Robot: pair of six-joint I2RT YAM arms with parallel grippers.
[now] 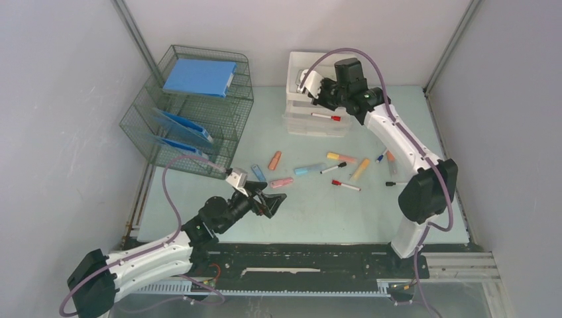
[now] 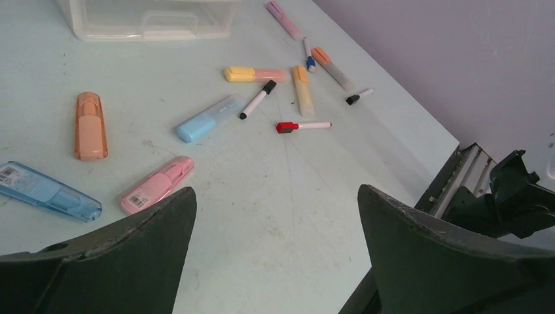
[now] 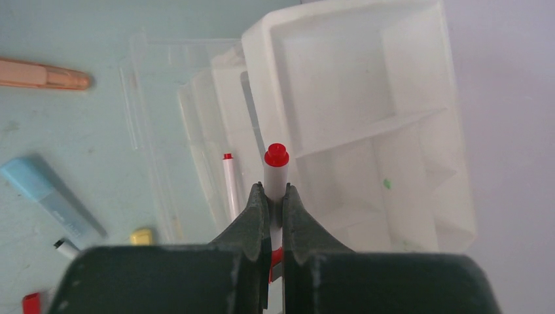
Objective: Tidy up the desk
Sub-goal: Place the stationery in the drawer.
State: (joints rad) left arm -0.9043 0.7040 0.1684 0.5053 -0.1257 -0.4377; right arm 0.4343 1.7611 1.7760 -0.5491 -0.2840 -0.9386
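Observation:
The pale mint-green desk [image 1: 318, 215] holds scattered highlighters and markers in its middle. My right gripper [image 1: 310, 89] is shut on a white marker with a red cap [image 3: 276, 165] and holds it above a white divided tray [image 3: 366, 98] that sits on a clear drawer box [image 1: 311, 122] at the back. Another red-tipped marker [image 3: 229, 186] lies in the open clear drawer. My left gripper [image 1: 275, 199] is open and empty, well above bare desk [image 2: 275, 170], with a pink highlighter [image 2: 157, 184] just left of its left finger.
A wire mesh rack [image 1: 192, 116] with blue folders stands at the back left. Loose on the desk are an orange highlighter [image 1: 274, 160], a light blue one [image 1: 309, 169], a yellow one [image 1: 341, 158], a black-capped marker [image 1: 333, 168] and a red-capped marker [image 1: 346, 185]. The black front rail [image 1: 298, 262] runs along the near edge.

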